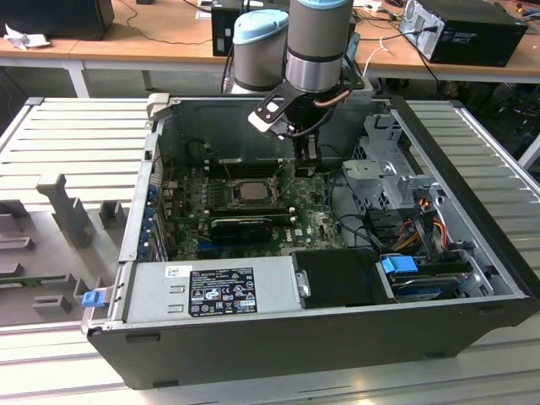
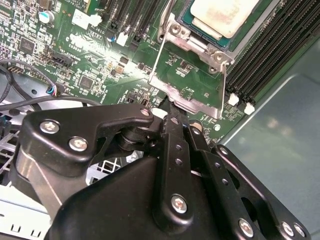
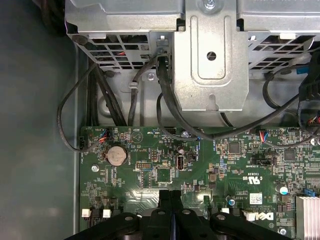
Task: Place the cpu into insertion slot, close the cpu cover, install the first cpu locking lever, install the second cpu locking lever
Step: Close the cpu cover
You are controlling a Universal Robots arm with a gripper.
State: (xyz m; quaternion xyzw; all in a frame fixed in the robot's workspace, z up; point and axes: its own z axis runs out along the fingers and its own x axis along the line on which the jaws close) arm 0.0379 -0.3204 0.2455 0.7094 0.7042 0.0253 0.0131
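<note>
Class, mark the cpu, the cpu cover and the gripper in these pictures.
cpu [image 2: 222, 12]: second wrist view, middle of its pale metal face.
cpu cover [image 2: 190, 100]: second wrist view, the frame's edge nearest the gripper.
gripper [image 3: 170, 194]: first wrist view, midway between its fingertips.

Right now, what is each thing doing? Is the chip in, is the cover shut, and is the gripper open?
cpu: sitting in the slot, not covered.
cover: open, swung off the cpu.
gripper: shut, tips at the cover's edge.
case: side open, board showing.
</note>
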